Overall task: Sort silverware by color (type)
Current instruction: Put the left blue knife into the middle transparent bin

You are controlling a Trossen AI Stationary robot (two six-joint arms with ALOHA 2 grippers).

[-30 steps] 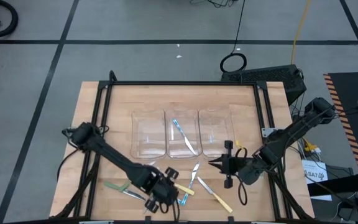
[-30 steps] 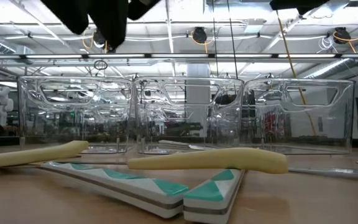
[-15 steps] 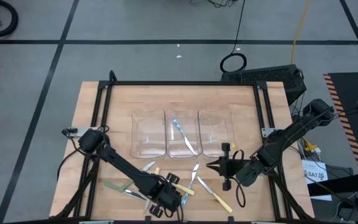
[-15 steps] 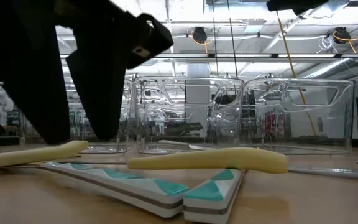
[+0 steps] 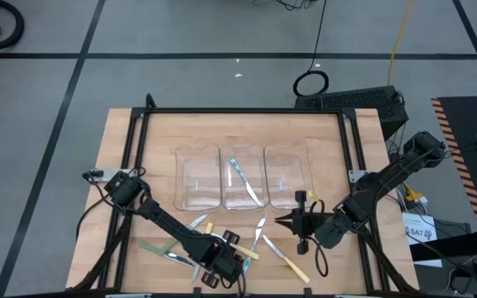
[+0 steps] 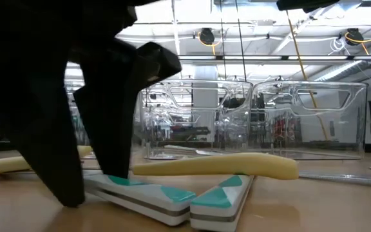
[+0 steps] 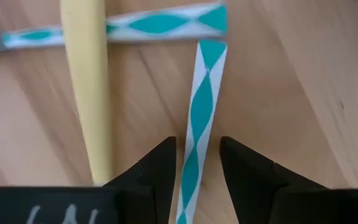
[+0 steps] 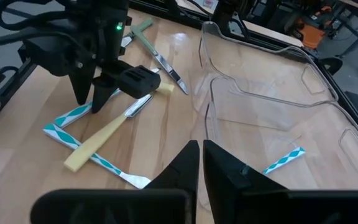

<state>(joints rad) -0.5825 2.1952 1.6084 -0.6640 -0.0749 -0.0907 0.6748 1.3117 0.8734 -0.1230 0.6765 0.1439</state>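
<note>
Bright overhead light, blurred close-ups

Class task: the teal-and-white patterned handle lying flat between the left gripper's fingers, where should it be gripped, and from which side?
Grip the patterned handle across its narrow width, partway along its free length, coming straight down from above. It lies flat on the table, and the left gripper already straddles it, clear of the yellow handle beside it.

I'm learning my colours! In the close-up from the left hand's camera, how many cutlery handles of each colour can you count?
Teal-and-white patterned slim handles: 2
Yellow slim handle: 1
Total: 3
</note>
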